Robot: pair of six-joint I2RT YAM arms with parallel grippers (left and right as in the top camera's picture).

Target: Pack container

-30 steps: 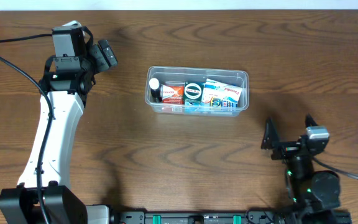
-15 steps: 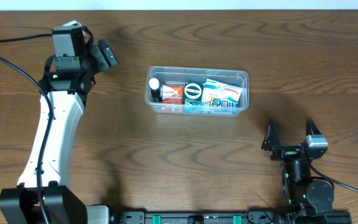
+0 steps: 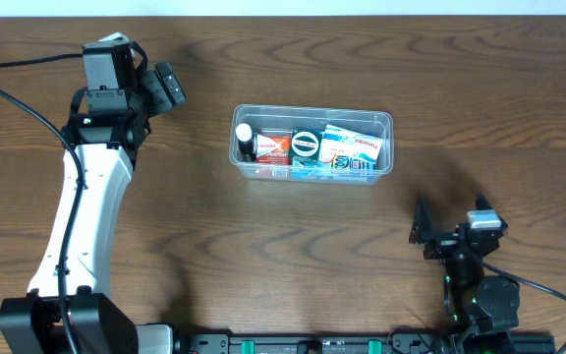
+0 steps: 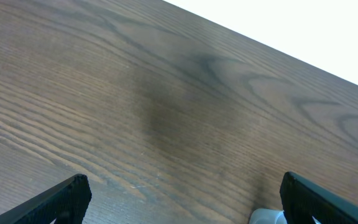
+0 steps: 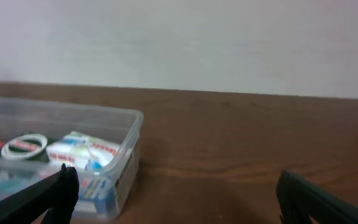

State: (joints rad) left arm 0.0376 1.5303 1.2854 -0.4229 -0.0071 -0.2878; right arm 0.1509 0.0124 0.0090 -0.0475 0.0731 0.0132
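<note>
Your container [image 3: 312, 110] sits upper centre of the overhead frame, filled with small boxes [image 3: 308, 146]. Left tool [image 3: 162, 86] and right tool [image 3: 450, 224] both gape released, empty. Packing looks finished; next you'd likely just retract both.

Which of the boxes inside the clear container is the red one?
The red box, second from the left end of the container, beside the white-capped bottle. The boxes at the right end are white and blue instead.
</note>
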